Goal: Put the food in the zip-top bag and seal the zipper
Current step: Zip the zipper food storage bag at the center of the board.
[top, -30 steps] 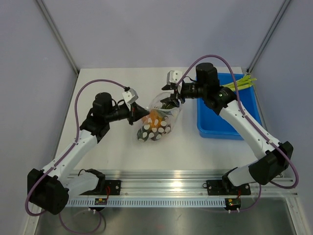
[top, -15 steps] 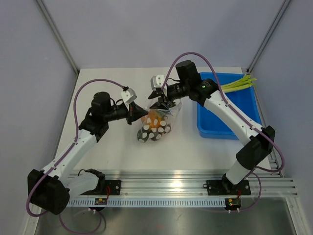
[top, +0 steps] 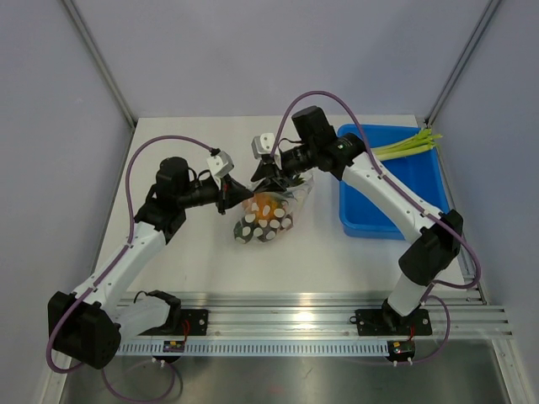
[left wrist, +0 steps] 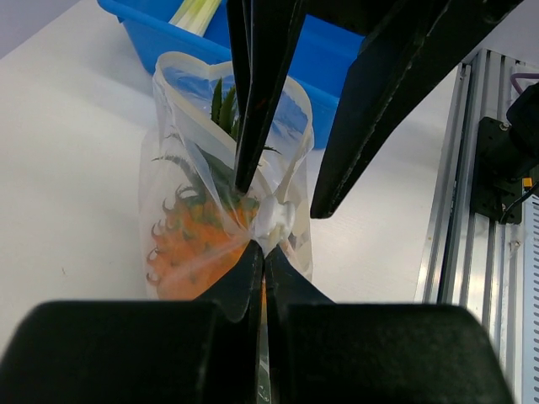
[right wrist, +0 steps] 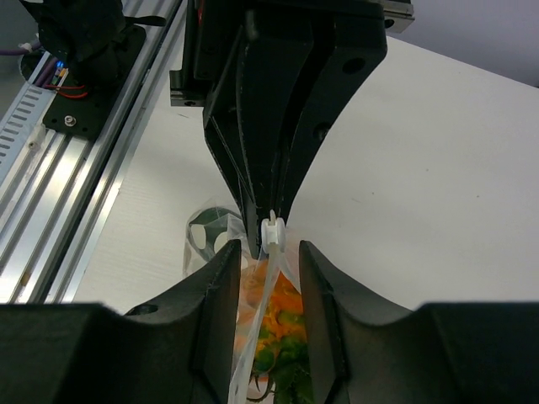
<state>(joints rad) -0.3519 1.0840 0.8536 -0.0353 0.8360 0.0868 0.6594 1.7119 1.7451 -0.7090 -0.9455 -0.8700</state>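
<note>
The clear zip-top bag [top: 271, 212] lies in mid-table and holds the food: an orange pineapple [top: 266, 204] with green leaves and dark white-spotted round pieces [top: 259, 229]. My left gripper [top: 239, 199] is shut on the bag's left mouth corner, which shows pinched in the left wrist view [left wrist: 259, 251] with the pineapple [left wrist: 195, 246] behind it. My right gripper [top: 274, 177] is open and straddles the mouth edge. In the right wrist view its jaws [right wrist: 268, 271] stand apart around the zipper strip, with a white slider [right wrist: 272, 232] just past them against my left gripper [right wrist: 278, 126].
A blue plastic bin [top: 392, 194] stands to the right of the bag with yellow-green stalks [top: 410, 144] across its far corner. It also shows in the left wrist view [left wrist: 341, 52]. The metal rail [top: 278, 324] runs along the near edge.
My right gripper has moved left along the bag's mouth, toward my left gripper. The left arm and the bag have stayed in place.
</note>
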